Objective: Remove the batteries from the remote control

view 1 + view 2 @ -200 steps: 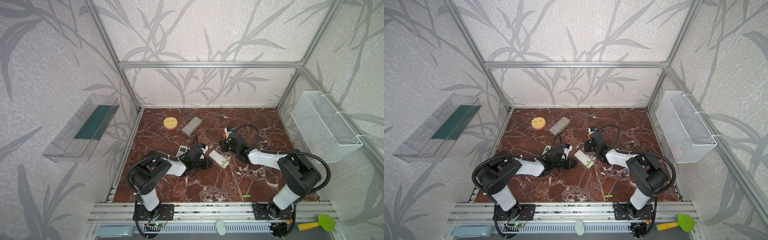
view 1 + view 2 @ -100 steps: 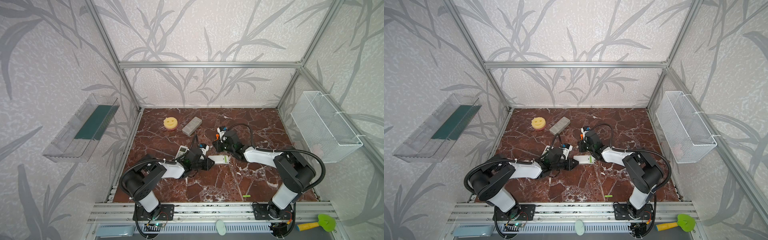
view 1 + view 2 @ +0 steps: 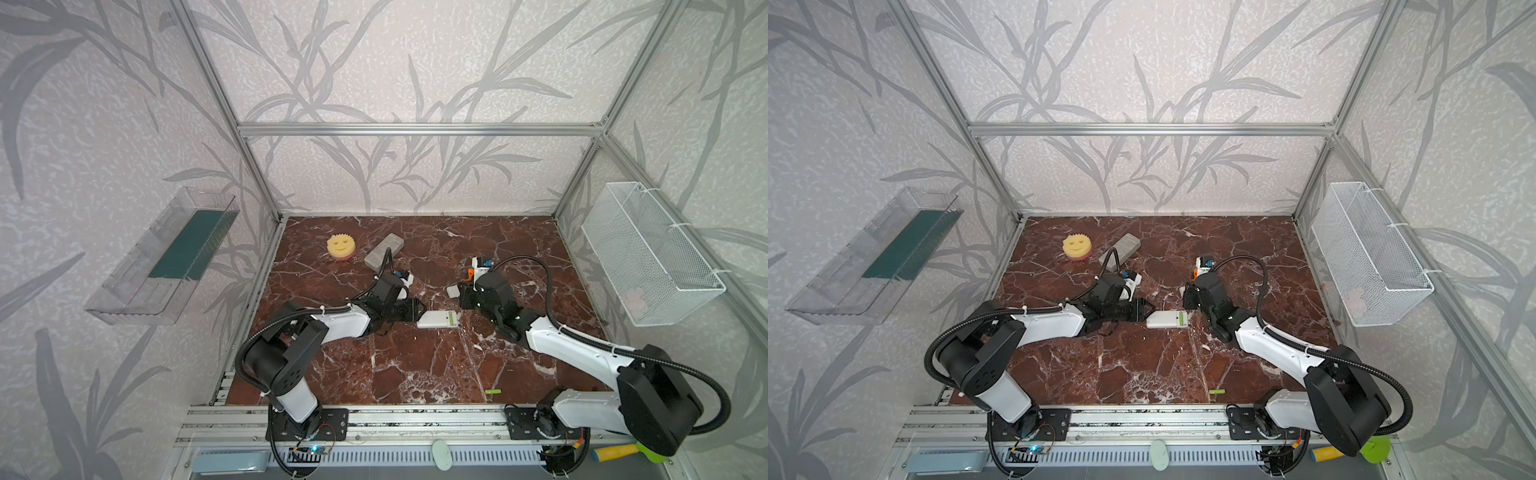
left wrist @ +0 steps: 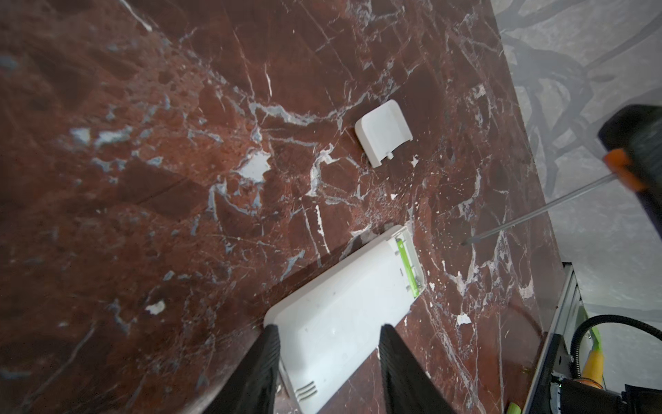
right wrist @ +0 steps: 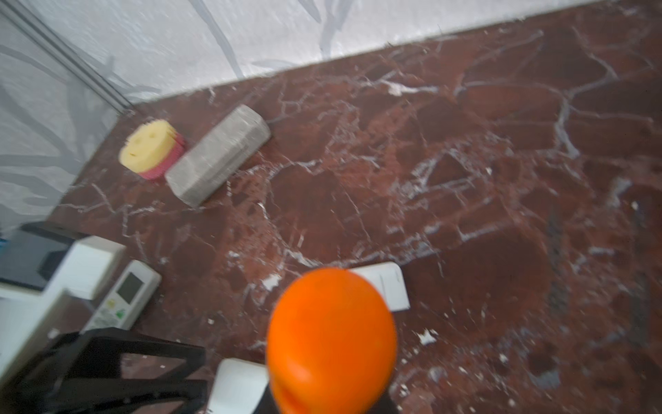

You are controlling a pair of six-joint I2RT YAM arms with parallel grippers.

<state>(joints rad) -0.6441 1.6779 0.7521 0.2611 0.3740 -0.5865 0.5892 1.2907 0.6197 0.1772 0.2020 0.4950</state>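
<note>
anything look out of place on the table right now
Yes: one lime-green battery lies alone at the front edge of the table, far from the open remote, whose white cover lies detached nearby.

The red marble tabletop (image 3: 415, 374) bears a smiley sponge (image 3: 340, 246), grey block (image 3: 384, 250), white remote (image 3: 436, 320), loose cover (image 3: 453, 290), one lime-green battery (image 3: 493, 391)
</note>
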